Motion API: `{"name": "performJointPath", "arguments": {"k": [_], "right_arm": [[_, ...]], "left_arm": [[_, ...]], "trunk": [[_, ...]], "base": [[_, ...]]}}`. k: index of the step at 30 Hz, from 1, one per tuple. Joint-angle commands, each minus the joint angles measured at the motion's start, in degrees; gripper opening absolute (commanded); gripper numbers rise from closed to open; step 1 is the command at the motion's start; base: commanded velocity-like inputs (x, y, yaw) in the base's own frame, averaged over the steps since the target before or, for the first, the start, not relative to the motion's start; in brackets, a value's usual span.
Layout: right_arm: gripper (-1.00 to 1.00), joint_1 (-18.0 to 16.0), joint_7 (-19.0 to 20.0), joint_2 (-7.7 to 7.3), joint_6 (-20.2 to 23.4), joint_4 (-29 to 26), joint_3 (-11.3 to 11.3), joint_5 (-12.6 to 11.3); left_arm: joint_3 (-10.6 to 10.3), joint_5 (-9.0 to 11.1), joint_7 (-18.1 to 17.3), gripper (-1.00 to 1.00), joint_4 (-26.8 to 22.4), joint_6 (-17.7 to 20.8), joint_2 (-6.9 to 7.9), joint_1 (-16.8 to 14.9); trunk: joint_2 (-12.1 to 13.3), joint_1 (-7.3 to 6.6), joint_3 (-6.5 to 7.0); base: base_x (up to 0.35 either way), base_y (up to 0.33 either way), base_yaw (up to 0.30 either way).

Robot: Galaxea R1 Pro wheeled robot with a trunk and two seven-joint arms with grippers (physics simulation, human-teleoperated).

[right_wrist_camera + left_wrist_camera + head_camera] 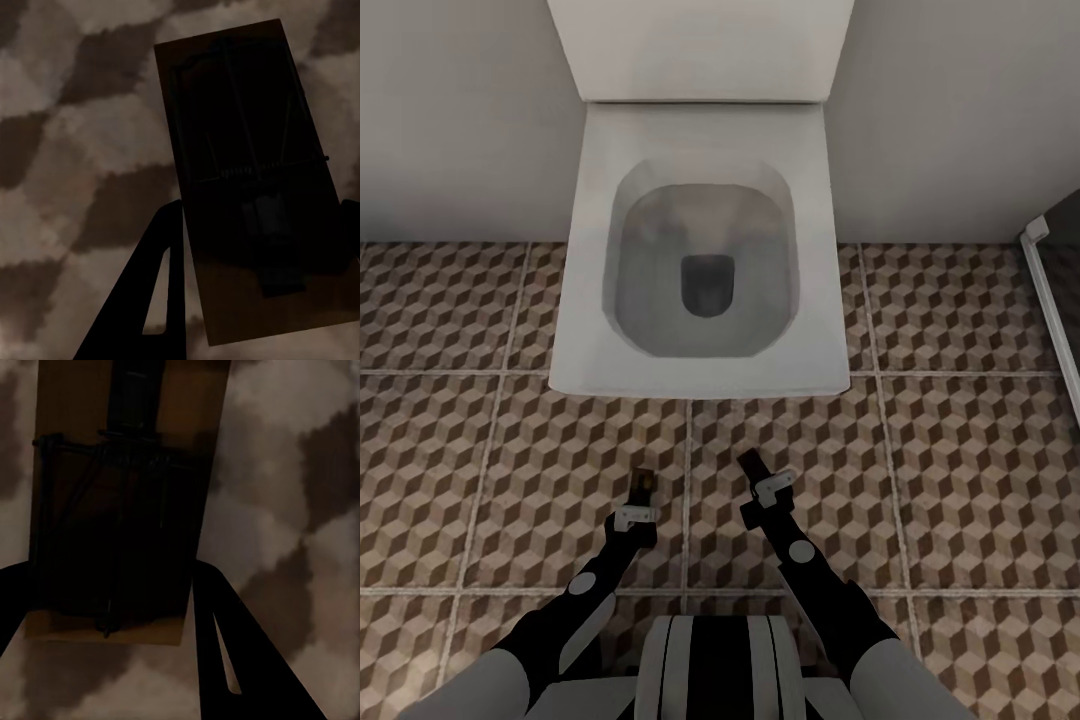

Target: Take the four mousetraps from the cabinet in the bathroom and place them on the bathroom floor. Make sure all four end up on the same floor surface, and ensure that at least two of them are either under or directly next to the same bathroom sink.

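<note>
Floor: we stand on the cube-patterned tiles (960, 470), brown, beige and white with pale grout, facing a grey wall (450, 110).
Left trap: a mousetrap (112, 510) sits between the fingers of our left gripper (643, 487), held over the tiles just left of a grout line; the left wrist view shows a tan board with dark wire, a black finger (240, 660) against its edge.
Right trap: our right gripper (750, 468) grips a second trap (255, 180), its board seen in the right wrist view with one finger (150, 300) beside it.
Toilet: a white toilet (590, 300) stands just beyond both grippers, bowl open, against the wall.
Far right: we see a dark, pale-edged frame (1050, 300); we cannot tell what it is.
</note>
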Motion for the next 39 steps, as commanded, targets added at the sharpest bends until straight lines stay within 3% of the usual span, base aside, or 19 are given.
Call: {"name": "performJointPath", "arguments": {"k": [1,39], "right_arm": [[-1.0,-0.02,-0.26,-0.01,-0.06,0.04,0.09,0.41],[-1.0,-0.02,-0.52,-0.01,0.09,0.13,0.04,0.41]], "left_arm": [[-0.48,0.49,0.47,-1.0,0.11,4.19,0.11,-0.32],[-0.62,0.49,0.47,-1.0,-1.03,4.1,0.32,-0.32]], "trunk": [[0.0,0.03,-0.02],[0.0,0.03,-0.02]], "base": [[0.0,0.0,0.0],[0.0,0.0,0.0]]}}
